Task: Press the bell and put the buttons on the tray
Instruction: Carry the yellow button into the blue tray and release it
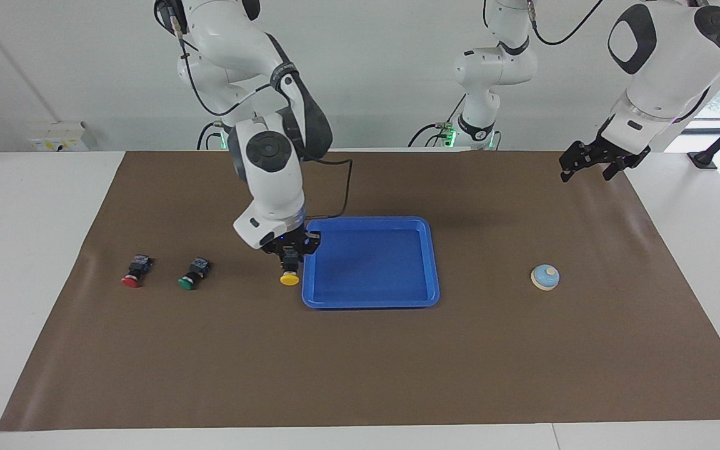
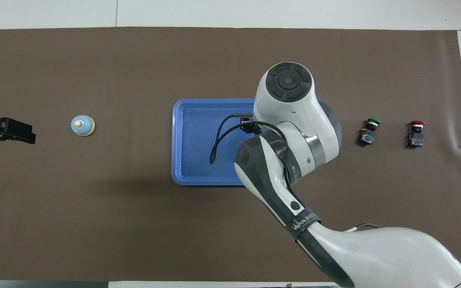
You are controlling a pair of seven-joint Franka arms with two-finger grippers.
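My right gripper (image 1: 289,255) is shut on the black body of the yellow button (image 1: 289,279), cap pointing sideways. It hangs in the air over the rim of the blue tray (image 1: 372,302) at the right arm's end. In the overhead view the right arm's wrist hides this button above the tray (image 2: 178,140). The green button (image 1: 192,275) (image 2: 369,131) and the red button (image 1: 135,272) (image 2: 416,134) lie on the mat toward the right arm's end. The light blue bell (image 1: 545,277) (image 2: 82,125) stands toward the left arm's end. My left gripper (image 1: 588,172) (image 2: 30,136) waits open above the mat's edge there.
A brown mat (image 1: 360,375) covers the table, with white tabletop around it. The tray's inside holds nothing. The left arm's base (image 1: 479,131) stands at the robots' edge of the table.
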